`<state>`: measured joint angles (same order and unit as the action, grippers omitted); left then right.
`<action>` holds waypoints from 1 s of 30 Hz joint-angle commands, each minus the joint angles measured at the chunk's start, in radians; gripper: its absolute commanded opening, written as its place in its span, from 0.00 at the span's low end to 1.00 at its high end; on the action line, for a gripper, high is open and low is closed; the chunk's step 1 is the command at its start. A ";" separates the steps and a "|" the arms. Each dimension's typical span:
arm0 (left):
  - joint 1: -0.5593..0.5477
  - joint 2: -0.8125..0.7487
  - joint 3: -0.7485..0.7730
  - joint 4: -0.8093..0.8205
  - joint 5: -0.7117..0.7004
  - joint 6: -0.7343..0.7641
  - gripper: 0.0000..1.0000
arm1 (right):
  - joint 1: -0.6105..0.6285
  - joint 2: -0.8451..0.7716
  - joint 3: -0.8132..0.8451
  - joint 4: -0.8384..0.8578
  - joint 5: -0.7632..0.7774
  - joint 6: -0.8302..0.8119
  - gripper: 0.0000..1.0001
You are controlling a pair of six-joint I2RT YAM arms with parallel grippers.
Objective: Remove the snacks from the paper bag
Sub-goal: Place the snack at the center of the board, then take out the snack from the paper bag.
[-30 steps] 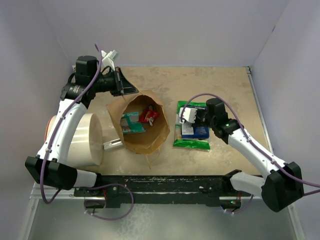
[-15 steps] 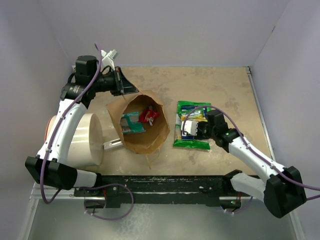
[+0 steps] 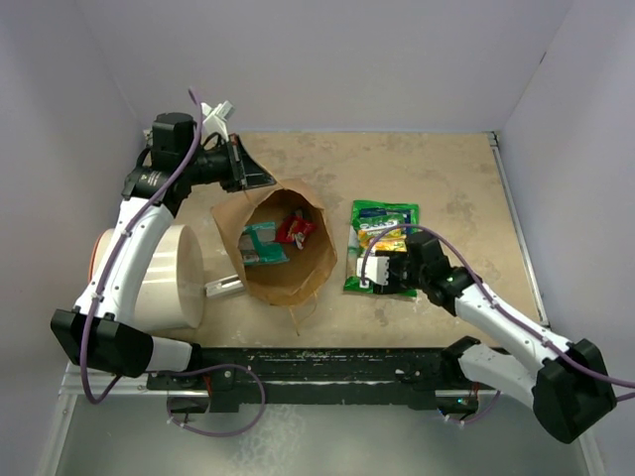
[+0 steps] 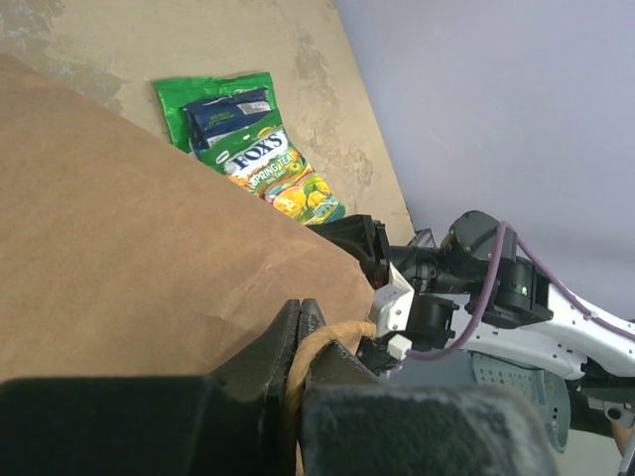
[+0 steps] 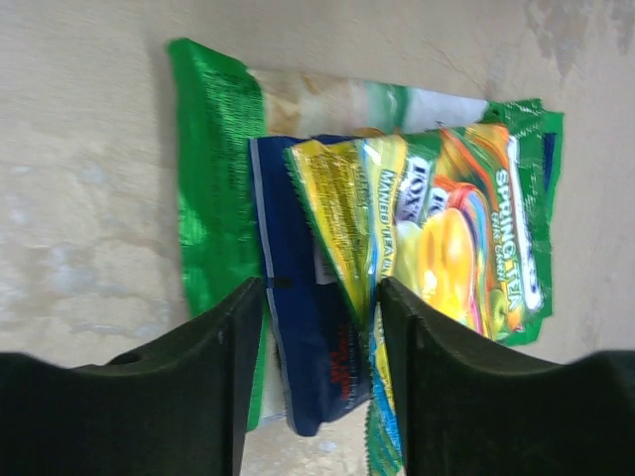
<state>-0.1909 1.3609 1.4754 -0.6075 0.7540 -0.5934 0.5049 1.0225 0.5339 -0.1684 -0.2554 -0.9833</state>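
The brown paper bag stands upright with its mouth open upward. A teal packet and a red packet show inside it. My left gripper is at the bag's far rim, shut on the twisted paper handle. To the right, snacks are piled on the table: a yellow-green packet and a blue packet on a larger green packet. My right gripper hovers open over the pile's near end, its fingers straddling the blue packet's edge.
A large white cylinder lies left of the bag, with a small white-grey bar beside it. Lilac walls close the table's back and sides. The arms' black base rail runs along the near edge.
My right gripper has drawn back toward the near edge of the pile and opened its jaws, leaving the yellow-green packet on the pile. The left gripper and bag have not moved.
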 commanded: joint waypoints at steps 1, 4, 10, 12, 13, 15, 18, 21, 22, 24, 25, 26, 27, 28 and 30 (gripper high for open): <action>0.007 -0.044 -0.001 0.054 -0.008 -0.038 0.00 | 0.012 -0.055 0.054 -0.147 -0.111 0.009 0.58; 0.007 -0.046 -0.004 0.052 -0.006 -0.051 0.00 | 0.012 -0.073 0.135 -0.254 -0.155 0.011 0.63; 0.007 -0.057 -0.020 0.051 0.000 -0.062 0.00 | 0.107 -0.089 0.309 -0.319 -0.339 0.065 0.62; 0.007 -0.055 -0.023 0.042 0.003 -0.050 0.00 | 0.193 -0.091 0.339 -0.250 -0.334 0.128 0.62; 0.007 -0.053 -0.022 0.039 0.005 -0.047 0.00 | 0.233 -0.088 0.353 -0.205 -0.326 0.178 0.62; 0.007 -0.050 -0.023 0.038 0.010 -0.047 0.00 | 0.306 -0.065 0.382 -0.114 -0.316 0.237 0.62; 0.007 -0.053 -0.026 0.041 0.013 -0.046 0.00 | 0.396 0.003 0.428 0.032 -0.275 0.299 0.61; 0.007 -0.053 -0.027 0.040 0.016 -0.040 0.00 | 0.466 0.103 0.453 0.166 -0.207 0.322 0.61; 0.007 -0.053 -0.027 0.040 0.019 -0.039 0.00 | 0.485 0.144 0.463 0.206 -0.169 0.330 0.61; 0.007 -0.054 -0.027 0.036 0.025 -0.036 0.00 | 0.513 0.231 0.521 0.239 -0.119 0.323 0.60; 0.007 -0.054 -0.027 0.034 0.030 -0.034 0.00 | 0.521 0.270 0.543 0.240 -0.117 0.307 0.59; 0.007 -0.057 -0.027 0.033 0.034 -0.032 0.00 | 0.526 0.306 0.559 0.245 -0.116 0.289 0.59; 0.007 -0.059 -0.027 0.032 0.038 -0.030 0.00 | 0.529 0.348 0.567 0.259 -0.110 0.279 0.59; 0.007 -0.063 -0.028 0.031 0.039 -0.028 0.00 | 0.532 0.376 0.572 0.278 -0.105 0.274 0.59; 0.007 -0.066 -0.029 0.031 0.042 -0.029 0.00 | 0.534 0.444 0.582 0.317 -0.085 0.281 0.59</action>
<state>-0.1909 1.3315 1.4445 -0.6083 0.7670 -0.6392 1.0313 1.3842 1.0672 0.0227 -0.4049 -0.7052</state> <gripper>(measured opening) 0.003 0.596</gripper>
